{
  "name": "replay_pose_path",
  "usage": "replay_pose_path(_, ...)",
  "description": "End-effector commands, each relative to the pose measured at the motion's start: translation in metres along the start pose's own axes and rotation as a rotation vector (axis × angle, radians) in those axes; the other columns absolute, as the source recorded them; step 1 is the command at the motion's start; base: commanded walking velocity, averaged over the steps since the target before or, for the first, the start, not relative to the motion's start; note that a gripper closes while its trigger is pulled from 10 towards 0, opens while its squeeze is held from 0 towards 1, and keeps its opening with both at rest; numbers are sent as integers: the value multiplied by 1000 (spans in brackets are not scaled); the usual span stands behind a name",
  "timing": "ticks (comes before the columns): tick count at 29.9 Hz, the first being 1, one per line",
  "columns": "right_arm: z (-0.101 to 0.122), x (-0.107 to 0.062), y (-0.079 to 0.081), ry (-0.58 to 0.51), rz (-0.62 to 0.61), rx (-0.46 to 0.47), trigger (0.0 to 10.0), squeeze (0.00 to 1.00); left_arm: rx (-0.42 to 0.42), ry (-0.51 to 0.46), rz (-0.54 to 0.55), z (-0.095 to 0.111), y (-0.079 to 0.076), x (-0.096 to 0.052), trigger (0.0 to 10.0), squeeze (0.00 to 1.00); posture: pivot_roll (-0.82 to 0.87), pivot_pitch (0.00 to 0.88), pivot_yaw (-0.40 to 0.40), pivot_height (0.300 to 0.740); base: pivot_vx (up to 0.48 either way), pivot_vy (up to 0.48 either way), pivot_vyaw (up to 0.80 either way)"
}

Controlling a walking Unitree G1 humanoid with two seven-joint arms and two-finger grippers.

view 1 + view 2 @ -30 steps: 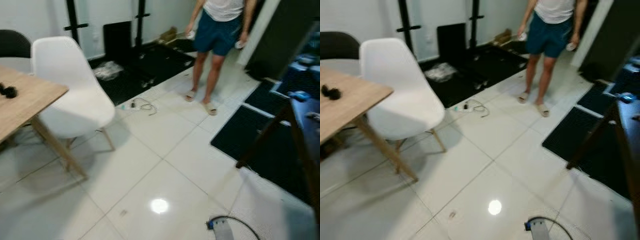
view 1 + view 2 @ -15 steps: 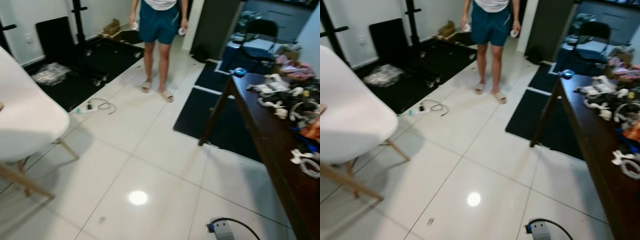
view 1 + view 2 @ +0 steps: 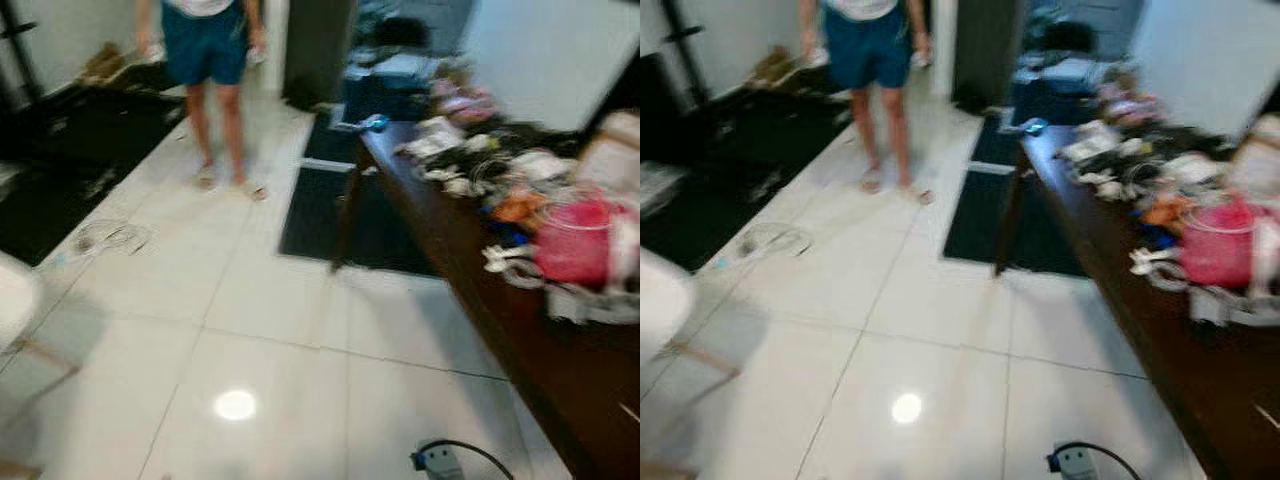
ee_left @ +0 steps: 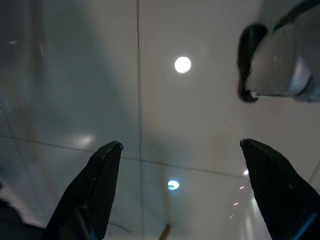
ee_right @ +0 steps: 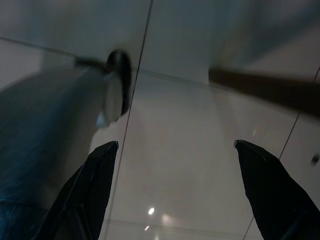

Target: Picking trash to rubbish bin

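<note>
Both end effectors, left [image 4: 180, 190] and right [image 5: 175, 187], were hung idle over the tiled floor [image 3: 280, 300], fingers spread and nothing gripped. Beyond them a cluttered worktop [image 3: 470, 260] was seen; any trash among the blur, perhaps there, could not be identified.

Glossy white floor tiles [image 3: 300, 300], dark polished wooden table [image 3: 470, 270], seemingly translucent pink plastic container [image 3: 572, 240], matt black mat [image 3: 310, 215]
</note>
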State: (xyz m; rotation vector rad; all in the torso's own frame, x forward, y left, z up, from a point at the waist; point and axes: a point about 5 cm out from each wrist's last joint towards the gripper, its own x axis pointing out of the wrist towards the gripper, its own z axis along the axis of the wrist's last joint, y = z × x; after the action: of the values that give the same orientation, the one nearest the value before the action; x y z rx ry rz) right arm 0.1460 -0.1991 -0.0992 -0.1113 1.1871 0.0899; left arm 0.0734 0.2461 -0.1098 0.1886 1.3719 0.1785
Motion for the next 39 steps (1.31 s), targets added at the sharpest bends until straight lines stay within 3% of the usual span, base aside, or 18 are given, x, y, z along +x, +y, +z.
replay_pose_path(1,-1,-1,-3,5,-8,-5,10000,0,3,-10,-8,4,-1,0,10000,0,110,41,-46,740,0,0,-788)
replay_pose_path(17,4,0,-2,3,2,-53,10000,0,-36,-5,-14,2,-4,0,10000,0,129,55,-61,740,0,0,-788)
replay_pose_path(26,-3,0,-1,41,12,-127,10000,0,-46,7,-12,-5,-4,0,10000,0,130,62,-60,740,0,0,-790)
replay_pose_path(39,-9,-1,0,59,19,-145,10000,0,-39,-3,-12,1,-3,0,10000,0,121,68,-56,740,0,0,-788)
